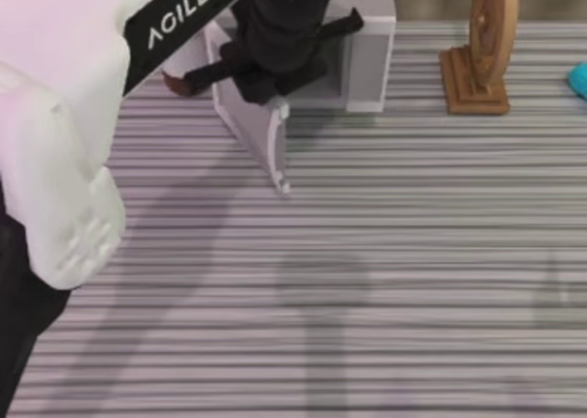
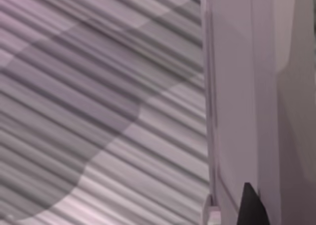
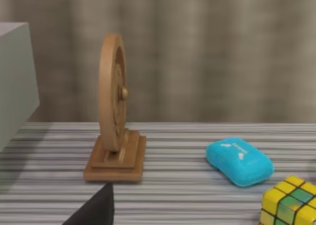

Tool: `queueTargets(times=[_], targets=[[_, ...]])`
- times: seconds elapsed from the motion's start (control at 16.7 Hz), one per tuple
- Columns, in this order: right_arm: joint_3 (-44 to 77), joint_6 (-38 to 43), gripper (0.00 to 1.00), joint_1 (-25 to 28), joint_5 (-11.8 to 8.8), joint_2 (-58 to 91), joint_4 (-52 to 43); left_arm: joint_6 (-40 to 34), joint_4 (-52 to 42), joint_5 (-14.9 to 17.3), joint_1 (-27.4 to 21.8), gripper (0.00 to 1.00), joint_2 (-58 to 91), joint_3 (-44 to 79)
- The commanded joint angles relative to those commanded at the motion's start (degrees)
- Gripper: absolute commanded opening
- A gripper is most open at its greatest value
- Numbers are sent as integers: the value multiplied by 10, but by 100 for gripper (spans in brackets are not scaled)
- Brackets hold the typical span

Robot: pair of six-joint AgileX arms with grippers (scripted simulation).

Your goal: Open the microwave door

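Striped tabletop (image 1: 413,253) is topped at 12 o'clock by the microwave (image 1: 371,60), its door (image 1: 261,129) swung partway out toward 5 o'clock, left gripper (image 1: 266,65) reached in beside it, jaw state can't be told.

Matt microwave (image 1: 371,65); wooden wheel ornament (image 1: 484,47)

Top view looks down on the striped table (image 1: 367,280); left wrist view hugs it closely; right wrist view faces level across it.
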Motion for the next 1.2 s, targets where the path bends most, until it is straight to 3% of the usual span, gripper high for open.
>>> queueTargets(times=[0.3, 0.48, 0.72, 0.78, 1.2], targets=[[0, 0, 100, 0, 0, 0, 0, 18, -140, 84, 29, 0, 83, 202], [0, 0, 100, 0, 0, 0, 0, 27, -192, 116, 38, 0, 112, 261], [0, 0, 100, 0, 0, 0, 0, 29, -201, 121, 40, 0, 117, 270], [0, 0, 100, 0, 0, 0, 0, 30, -189, 122, 36, 0, 150, 334], [0, 0, 100, 0, 0, 0, 0, 29, -183, 122, 39, 0, 144, 277]])
